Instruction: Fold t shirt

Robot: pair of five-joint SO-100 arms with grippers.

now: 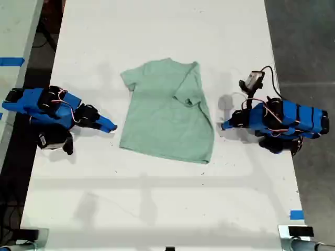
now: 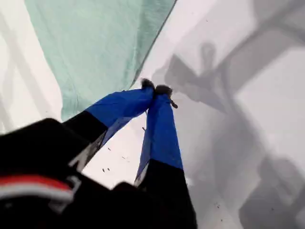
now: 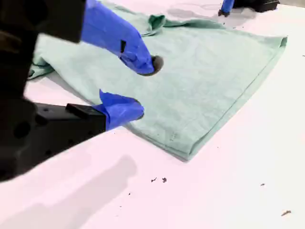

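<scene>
Plain pale mint-green t shirt [image 1: 167, 112] on a white table [image 1: 157, 31], blue-and-black arms [image 1: 49, 107]

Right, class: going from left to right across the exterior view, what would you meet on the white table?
My second gripper, open → the t shirt, lying flat with one sleeve folded in → my first gripper, shut.

The t shirt [image 1: 165, 112] is pale mint green and plain, lying mostly flat on the white table, midway across the exterior view, with its sleeve on that view's right folded inward over the body.
</scene>
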